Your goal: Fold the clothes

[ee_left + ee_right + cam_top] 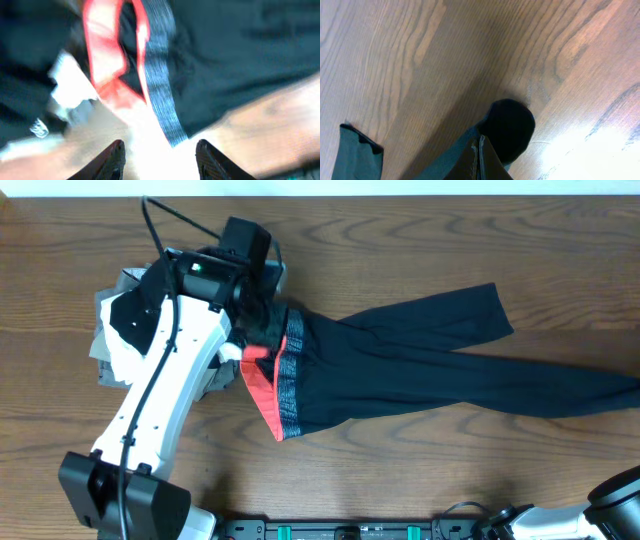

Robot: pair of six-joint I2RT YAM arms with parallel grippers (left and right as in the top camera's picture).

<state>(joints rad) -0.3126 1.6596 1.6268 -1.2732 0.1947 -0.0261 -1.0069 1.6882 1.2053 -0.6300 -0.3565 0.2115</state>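
Note:
The black leggings [400, 360] lie spread on the wooden table, with both legs running off to the right. Their coral and grey waistband [280, 385] faces left. My left gripper [262, 330] hovers at the top end of the waistband. In the blurred left wrist view, the left gripper [161, 150] is open with nothing between its fingers. The grey band [160, 85] and coral lining [102, 55] lie just beyond it. My right gripper [480, 140] is shut, with dark legging fabric [510, 125] bunched at its tips. In the overhead view only its arm [620, 500] shows, at the bottom right.
A pile of white, grey and black garments [110, 345] sits under and to the left of the left arm, touching the waistband end. The white garment [70, 90] also shows in the left wrist view. Bare wood [420, 60] surrounds the right gripper.

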